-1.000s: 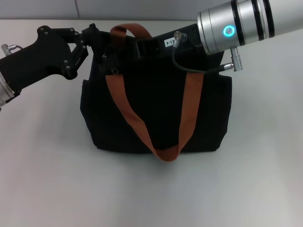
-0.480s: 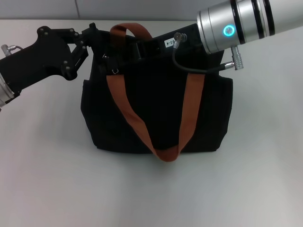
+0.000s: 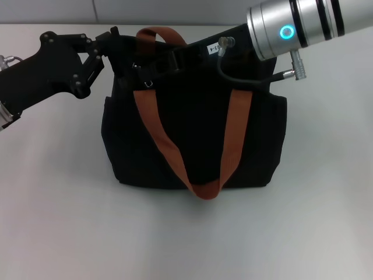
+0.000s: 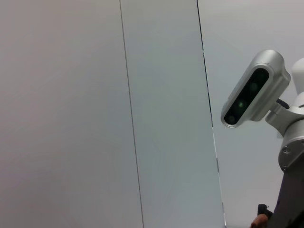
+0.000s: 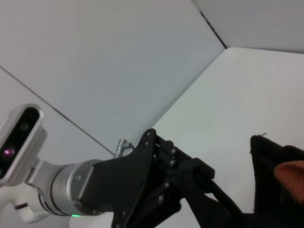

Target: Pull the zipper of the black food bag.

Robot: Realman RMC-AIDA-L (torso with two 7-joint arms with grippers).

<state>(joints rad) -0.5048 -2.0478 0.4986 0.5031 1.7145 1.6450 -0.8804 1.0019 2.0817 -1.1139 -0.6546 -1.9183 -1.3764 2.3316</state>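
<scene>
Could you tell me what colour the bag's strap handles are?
Orange-brown straps against the black bag, clearest in the head view.

Even, bright, diffuse light fills the head view, with no hard highlights on the white table. A faint soft shadow lies on the table just below the near edge of the black food bag, so the light probably comes from overhead. The bag's fabric reads as nearly solid black, its folds hard to make out. A lit cyan ring glows on the silver right arm, which carries mild sheen. The left wrist view shows a pale wall, evenly lit and sharp. The right wrist view is similarly bright, with dark parts lacking detail.
</scene>
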